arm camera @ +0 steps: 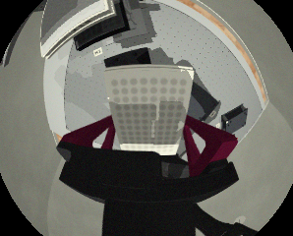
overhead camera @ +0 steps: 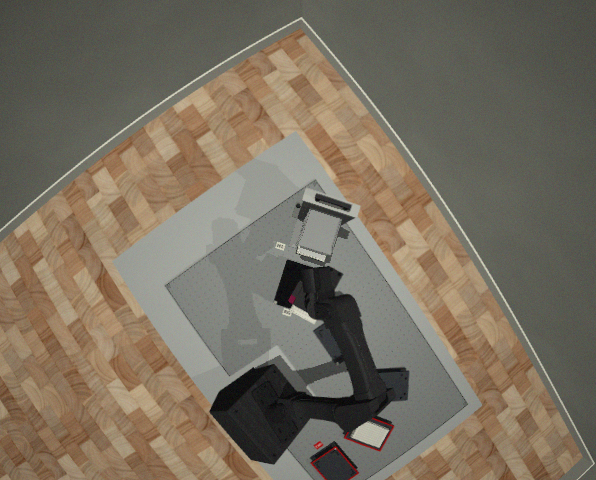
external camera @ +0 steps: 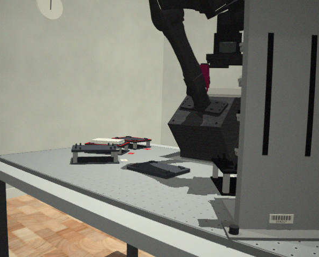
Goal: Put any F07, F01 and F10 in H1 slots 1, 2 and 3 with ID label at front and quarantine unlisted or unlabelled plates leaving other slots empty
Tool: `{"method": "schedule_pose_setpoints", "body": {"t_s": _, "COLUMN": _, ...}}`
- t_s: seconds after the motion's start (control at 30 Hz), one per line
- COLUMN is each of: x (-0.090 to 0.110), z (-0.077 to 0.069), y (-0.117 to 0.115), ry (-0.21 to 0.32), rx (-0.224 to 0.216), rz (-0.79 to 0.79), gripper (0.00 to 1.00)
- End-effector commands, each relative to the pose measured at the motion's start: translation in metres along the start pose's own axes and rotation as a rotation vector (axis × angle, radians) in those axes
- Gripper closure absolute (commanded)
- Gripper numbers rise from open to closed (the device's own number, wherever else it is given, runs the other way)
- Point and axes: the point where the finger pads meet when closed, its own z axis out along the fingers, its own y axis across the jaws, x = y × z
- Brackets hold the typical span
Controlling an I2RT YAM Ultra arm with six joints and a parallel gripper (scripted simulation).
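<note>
Between the maroon fingers of the gripper (arm camera: 149,141) sits a pale 96-well plate (arm camera: 148,113), its well grid facing the wrist camera; the fingers stand wide, one along each long side, and the plate is held between them; from above, a white edge of the plate (overhead camera: 303,313) shows under the dark wrist, just in front of the plate hotel (overhead camera: 323,227); in the side view the gripper (external camera: 205,76) hangs high beside the hotel's grey slotted panel (external camera: 288,110); well apart, a second white plate (overhead camera: 369,432) lies in a red-edged nest (overhead camera: 388,422).
</note>
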Motion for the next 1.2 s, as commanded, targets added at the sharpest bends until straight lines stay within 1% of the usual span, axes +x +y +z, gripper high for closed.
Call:
{"method": "schedule_pose_setpoints", "body": {"t_s": 0.0, "x": -0.002, "z": -0.005, "y": -0.008, "ry": -0.013, "rx": -0.015, "rz": 0.066, "gripper": 0.14}}
{"method": "schedule_pose_setpoints", "body": {"t_s": 0.1, "x": -0.003, "z": -0.005, "y": -0.018, "ry": -0.013, "rx": -0.015, "rz": 0.116, "gripper": 0.14}}
{"method": "schedule_pose_setpoints", "body": {"t_s": 0.17, "x": -0.003, "z": -0.005, "y": -0.018, "ry": -0.013, "rx": -0.015, "rz": 0.116, "gripper": 0.14}}
{"method": "schedule_pose_setpoints", "body": {"t_s": 0.63, "x": -0.004, "z": -0.005, "y": -0.065, "ry": -0.012, "rx": -0.015, "rz": 0.349, "gripper": 0.14}}
{"method": "schedule_pose_setpoints", "body": {"t_s": 0.73, "x": -0.004, "z": -0.005, "y": -0.068, "ry": -0.013, "rx": -0.015, "rz": 0.349, "gripper": 0.14}}
{"method": "schedule_pose_setpoints", "body": {"t_s": 1.17, "x": -0.005, "z": -0.005, "y": -0.112, "ry": -0.014, "rx": -0.014, "rz": 0.349, "gripper": 0.14}}
